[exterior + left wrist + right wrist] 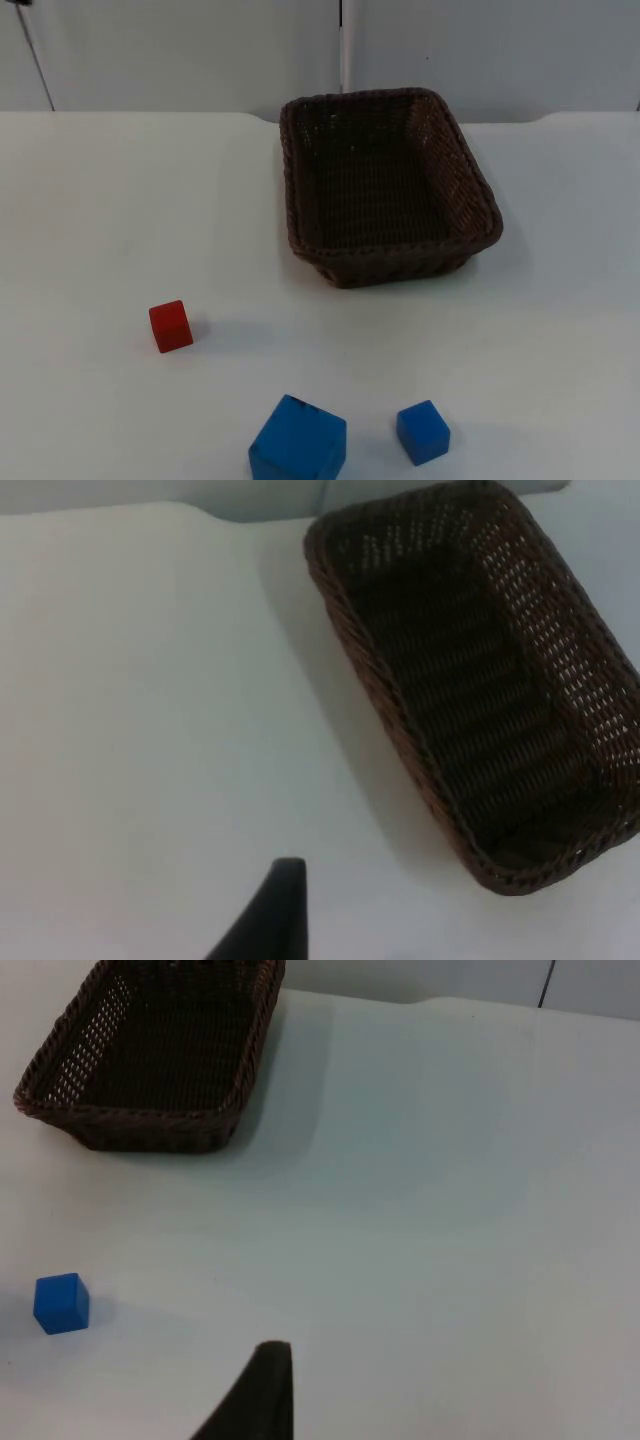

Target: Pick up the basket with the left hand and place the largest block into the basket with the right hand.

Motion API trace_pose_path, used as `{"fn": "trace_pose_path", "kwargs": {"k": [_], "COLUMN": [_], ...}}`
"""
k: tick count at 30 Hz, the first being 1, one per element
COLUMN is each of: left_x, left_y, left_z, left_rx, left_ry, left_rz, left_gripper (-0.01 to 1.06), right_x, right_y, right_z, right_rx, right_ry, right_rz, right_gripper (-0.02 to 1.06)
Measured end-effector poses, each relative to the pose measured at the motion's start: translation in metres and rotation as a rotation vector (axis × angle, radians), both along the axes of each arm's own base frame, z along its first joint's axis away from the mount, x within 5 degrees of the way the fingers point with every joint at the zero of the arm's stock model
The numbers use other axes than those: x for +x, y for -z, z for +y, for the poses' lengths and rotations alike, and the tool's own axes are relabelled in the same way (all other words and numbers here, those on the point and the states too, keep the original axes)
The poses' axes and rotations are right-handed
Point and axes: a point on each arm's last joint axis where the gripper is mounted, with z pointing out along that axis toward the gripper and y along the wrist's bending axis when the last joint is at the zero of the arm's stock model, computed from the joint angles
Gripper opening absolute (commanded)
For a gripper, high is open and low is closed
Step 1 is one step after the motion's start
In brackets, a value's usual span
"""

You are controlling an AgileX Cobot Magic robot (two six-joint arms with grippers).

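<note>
A dark brown wicker basket [385,185] stands empty at the far middle of the white table. The largest block, a blue cube [298,440], sits at the near edge, partly cut off by the picture. A smaller blue cube [423,432] rests just to its right, and a small red cube [171,326] lies further left. My left gripper [275,915] hangs above bare table, apart from the basket [480,680]. My right gripper [255,1395] is also over bare table, away from the basket [160,1050] and the small blue cube [61,1303].
The grey partition wall [180,50] closes off the table behind the basket. White table top [100,200] stretches wide on both sides of the basket and between it and the blocks.
</note>
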Motion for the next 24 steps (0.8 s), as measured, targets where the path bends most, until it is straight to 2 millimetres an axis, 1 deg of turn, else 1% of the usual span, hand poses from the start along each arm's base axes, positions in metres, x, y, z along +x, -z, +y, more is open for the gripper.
{"fn": "trace_pose_path", "kwargs": {"k": [1, 2, 3, 4, 8, 9, 10, 14, 15, 18, 20, 21, 23, 24], "left_x": [0.004, 0.015, 0.023, 0.023, 0.049, 0.056, 0.056, 0.080, 0.080, 0.098, 0.108, 0.108, 0.117, 0.124], "left_y": [0.002, 0.009, 0.014, 0.014, 0.028, 0.035, 0.035, 0.048, 0.048, 0.063, 0.074, 0.074, 0.086, 0.095], "left_z": [-0.002, -0.011, -0.016, -0.016, -0.038, -0.044, -0.044, -0.063, -0.063, -0.073, -0.075, -0.075, -0.076, -0.077], "left_rx": [0.003, 0.007, 0.008, 0.008, 0.007, 0.008, 0.008, -0.005, -0.005, -0.019, -0.022, -0.022, -0.014, -0.007], "left_ry": [0.005, 0.028, 0.040, 0.040, 0.072, 0.078, 0.078, 0.081, 0.081, 0.064, 0.045, 0.045, 0.019, 0.001], "left_rz": [0.006, 0.024, 0.036, 0.036, 0.065, 0.082, 0.082, 0.107, 0.107, 0.137, 0.160, 0.160, 0.186, 0.205], "left_gripper": [1.05, 1.05, 1.05, 1.05, 1.05, 1.05, 1.05, 1.05, 1.05, 1.05, 1.05, 1.05, 1.05, 1.05], "right_x": [0.000, 0.000, 0.000, 0.000, 0.000, 0.000, 0.000, 0.000, 0.000, 0.000, 0.000, 0.000, 0.000, 0.000], "right_y": [0.000, 0.000, 0.000, 0.000, 0.000, 0.000, 0.000, 0.000, 0.000, 0.000, 0.000, 0.000, 0.000, 0.000], "right_z": [0.000, 0.000, 0.000, 0.000, 0.000, 0.000, 0.000, 0.000, 0.000, 0.000, 0.000, 0.000, 0.000, 0.000], "right_rx": [0.000, 0.000, 0.000, 0.000, 0.000, 0.000, 0.000, 0.000, 0.000, 0.000, 0.000, 0.000, 0.000, 0.000], "right_ry": [0.000, 0.000, 0.000, 0.000, 0.000, 0.000, 0.000, 0.000, 0.000, 0.000, 0.000, 0.000, 0.000, 0.000], "right_rz": [0.000, 0.000, 0.000, 0.000, 0.000, 0.000, 0.000, 0.000, 0.000, 0.000, 0.000, 0.000, 0.000, 0.000], "right_gripper": [1.05, 1.05, 1.05, 1.05, 1.05, 1.05, 1.05, 1.05, 1.05, 1.05, 1.05, 1.05, 1.05, 1.05]}}
